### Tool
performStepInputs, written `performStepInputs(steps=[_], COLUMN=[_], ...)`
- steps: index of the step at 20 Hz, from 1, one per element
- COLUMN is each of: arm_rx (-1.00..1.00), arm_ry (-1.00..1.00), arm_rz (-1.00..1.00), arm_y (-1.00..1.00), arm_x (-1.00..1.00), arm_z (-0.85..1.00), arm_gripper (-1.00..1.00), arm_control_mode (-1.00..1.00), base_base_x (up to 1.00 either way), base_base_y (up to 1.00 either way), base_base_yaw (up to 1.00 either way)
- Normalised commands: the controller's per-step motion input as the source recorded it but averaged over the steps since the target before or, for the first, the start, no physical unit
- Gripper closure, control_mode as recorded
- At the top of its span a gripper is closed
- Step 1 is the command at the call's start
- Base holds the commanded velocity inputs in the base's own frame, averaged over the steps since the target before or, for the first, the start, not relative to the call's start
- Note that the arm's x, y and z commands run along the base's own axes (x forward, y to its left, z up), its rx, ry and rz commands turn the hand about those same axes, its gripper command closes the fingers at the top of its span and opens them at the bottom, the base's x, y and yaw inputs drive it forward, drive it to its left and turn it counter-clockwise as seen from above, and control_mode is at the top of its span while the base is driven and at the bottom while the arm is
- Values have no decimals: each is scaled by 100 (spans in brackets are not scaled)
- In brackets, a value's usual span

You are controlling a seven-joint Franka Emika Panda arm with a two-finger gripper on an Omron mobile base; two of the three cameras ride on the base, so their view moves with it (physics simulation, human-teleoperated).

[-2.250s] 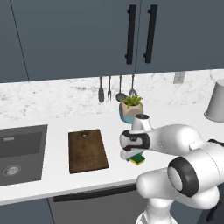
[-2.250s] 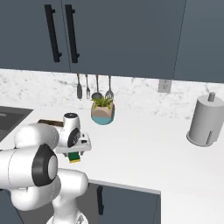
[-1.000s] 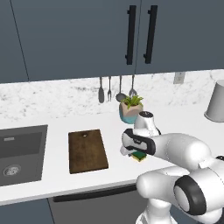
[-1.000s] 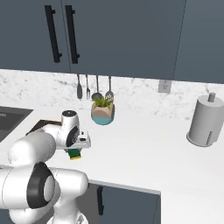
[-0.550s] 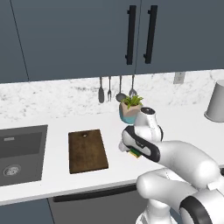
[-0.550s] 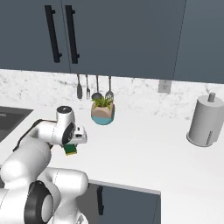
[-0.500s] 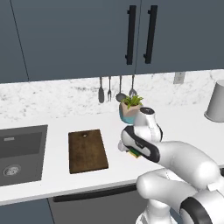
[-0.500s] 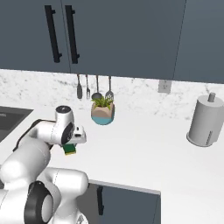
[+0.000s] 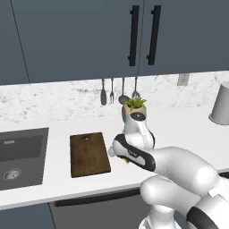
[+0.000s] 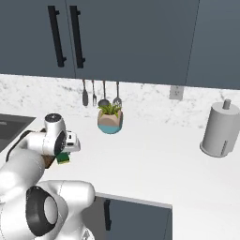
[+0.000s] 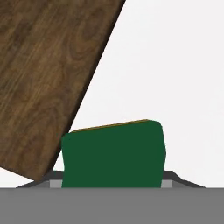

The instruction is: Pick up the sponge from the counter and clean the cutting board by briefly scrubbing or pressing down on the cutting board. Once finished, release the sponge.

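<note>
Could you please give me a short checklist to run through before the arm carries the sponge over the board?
1. Sponge in the gripper: ok, it sits between the fingers in the hand view.
2. Sponge lifted off the counter: cannot tell.
3. Sponge over the board: not ok, it is beside the board's edge.
4. Board surface free of other things: ok.
5. Plant pot out of the path: ok, it stands behind the arm, away from the board.
</note>
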Motion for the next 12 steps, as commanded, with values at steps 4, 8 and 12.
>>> performStepInputs(steps=[4, 8, 12], arm_rx=[0, 0, 0], arm_ry=[-2, 0, 0], arm_rz=[3, 3, 3], arm_y=[58, 55, 49], arm_x=[0, 0, 0], arm_z=[4, 8, 7], arm_gripper=[100, 100, 100], arm_control_mode=[-100, -100, -100], base_base_x=[0, 0, 0], base_base_y=[0, 0, 0], base_base_yaw=[0, 0, 0])
